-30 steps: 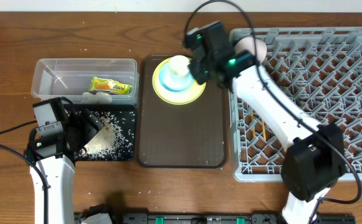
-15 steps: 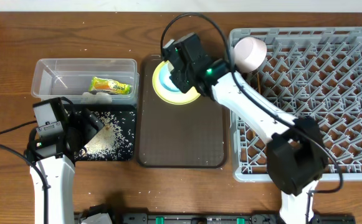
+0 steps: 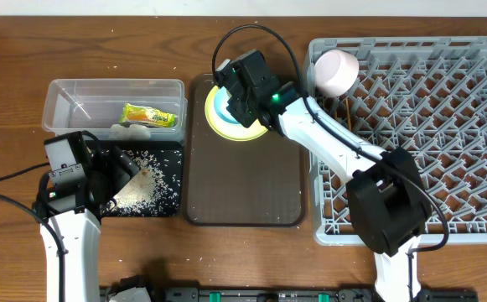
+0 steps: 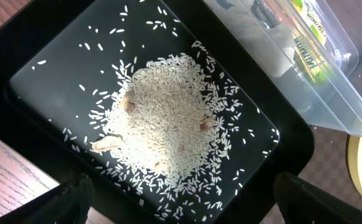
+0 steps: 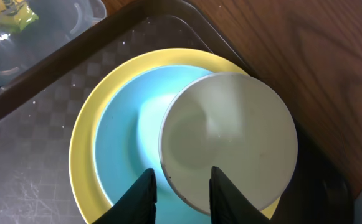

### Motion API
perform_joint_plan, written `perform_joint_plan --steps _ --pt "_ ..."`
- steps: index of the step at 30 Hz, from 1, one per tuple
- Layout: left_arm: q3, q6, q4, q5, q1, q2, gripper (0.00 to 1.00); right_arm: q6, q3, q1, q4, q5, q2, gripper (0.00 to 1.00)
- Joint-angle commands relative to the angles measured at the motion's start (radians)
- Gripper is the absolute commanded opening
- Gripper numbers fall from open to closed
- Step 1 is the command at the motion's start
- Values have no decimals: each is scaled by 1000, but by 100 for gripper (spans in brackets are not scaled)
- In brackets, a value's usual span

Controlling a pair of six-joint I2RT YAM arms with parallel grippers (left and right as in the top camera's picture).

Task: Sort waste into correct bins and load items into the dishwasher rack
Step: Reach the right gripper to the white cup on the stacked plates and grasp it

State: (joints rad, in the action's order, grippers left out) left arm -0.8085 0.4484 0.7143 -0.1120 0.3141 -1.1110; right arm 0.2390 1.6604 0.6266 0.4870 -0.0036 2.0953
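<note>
With the wrapper (image 3: 149, 115) in the tub (image 3: 59, 92), rice (image 4: 168, 130) under the left gripper's (image 4: 187, 196) wide-spread jaws and the pinkish bowl (image 3: 335, 71) in the rack (image 3: 444, 126), the right gripper's (image 5: 182, 193) narrowed jaws straddle the white cup's (image 5: 230, 143) rim, grip unclear; cup, blue bowl (image 5: 128, 143) and yellow plate (image 5: 84, 155) remain.

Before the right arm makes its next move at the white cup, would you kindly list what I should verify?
1. Right claw straddles the white cup rim: ok.
2. Grip actually closed on the cup: cannot tell.
3. Cup sits in the light blue bowl on the yellow plate: ok.
4. Dishwasher rack has free pegs: ok.
5. Left claw open, away over the black tray: ok.
</note>
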Motion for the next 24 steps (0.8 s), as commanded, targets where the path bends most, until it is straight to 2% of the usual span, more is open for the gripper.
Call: perform_joint_plan --steps 1,10,17,24 --pt "-14 5 3 16 5 -1 95 11 6 14 1 -2 24 26" --pt "-14 5 3 16 5 -1 95 66 6 16 -5 -4 53 26" --pt "-14 5 3 16 5 -1 95 60 10 16 -20 -5 46 6" --pt "-14 5 3 16 5 -1 95 19 11 16 -8 -30 1 1"
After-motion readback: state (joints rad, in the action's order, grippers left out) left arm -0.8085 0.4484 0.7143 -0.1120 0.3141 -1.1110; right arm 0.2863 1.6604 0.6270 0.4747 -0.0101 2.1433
